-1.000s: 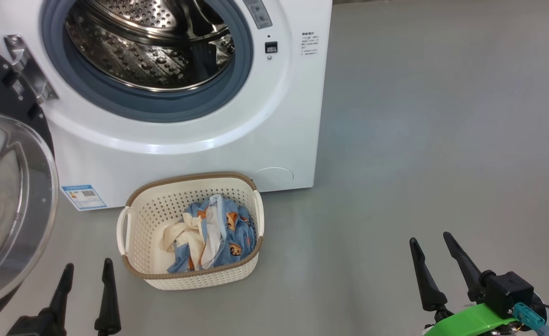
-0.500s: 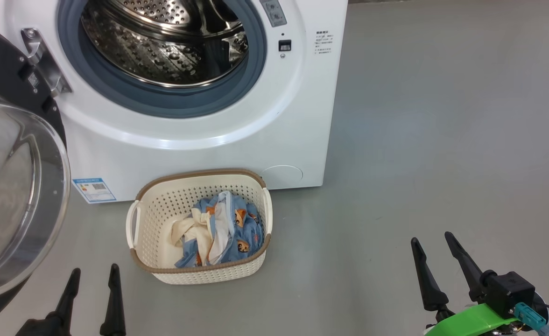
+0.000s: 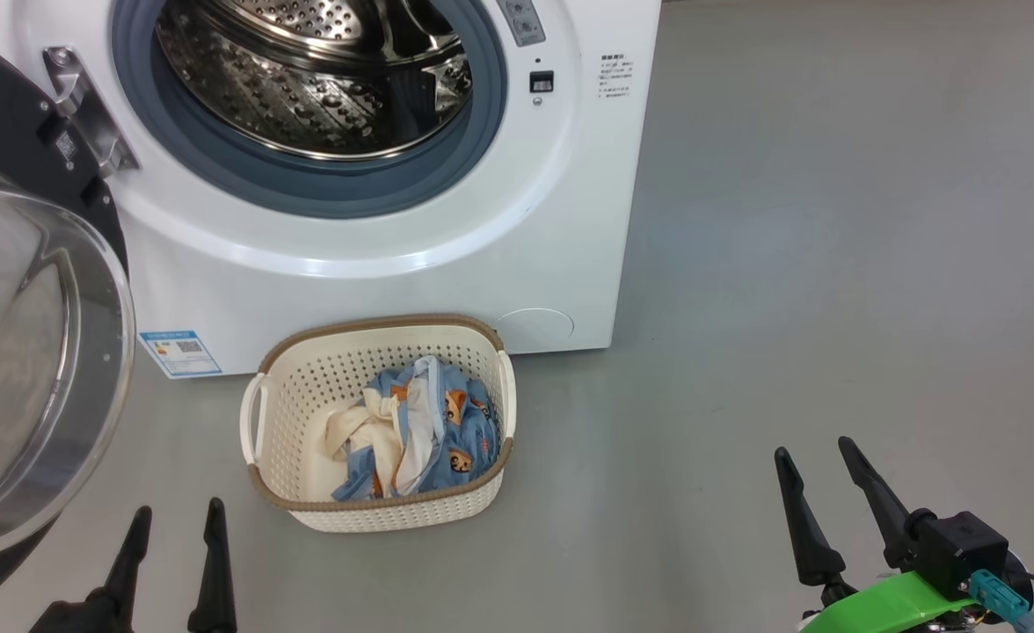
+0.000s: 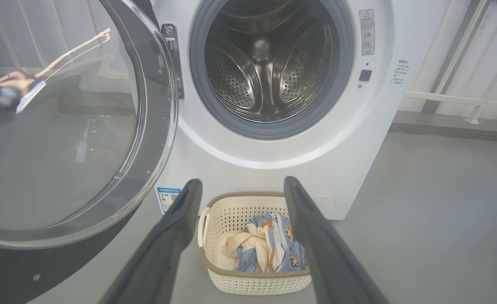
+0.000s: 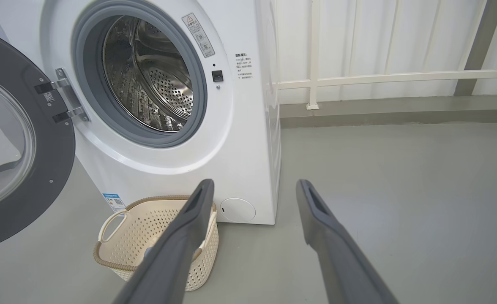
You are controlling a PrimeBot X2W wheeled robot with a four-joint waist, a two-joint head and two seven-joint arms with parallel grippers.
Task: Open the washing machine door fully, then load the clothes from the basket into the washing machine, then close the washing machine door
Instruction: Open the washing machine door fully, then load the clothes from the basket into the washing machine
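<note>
Since a second ago the head camera has swung: the whole picture has slid rightward, so the shift belongs to the camera, not to the things.

Head view: the washing machine (image 3: 394, 272) fills the upper left, its drum bare, and the washing machine door (image 3: 33, 352) stands swung out along the left edge. The basket (image 3: 376, 323) sits on the floor (image 3: 790, 264) just in front of the machine, lower centre-left, its long side running across the frame. The clothes (image 3: 420, 431) lie heaped in its right half, the heap stretched from the near wall to the far one. The left hand (image 3: 178, 508), fingers spread and empty, hangs at the lower left, near the basket, which lies up and to its right. The right hand (image 3: 811, 448), likewise spread and empty, sits at the lower right, well apart from it.

Left wrist view: the clothes lie at lower centre, framed between the two fingers, ahead and below.

Right wrist view: the basket is at the lower left, one finger crossing its right end.

By my judgement the left arm has the nearer, straighter reach.
</note>
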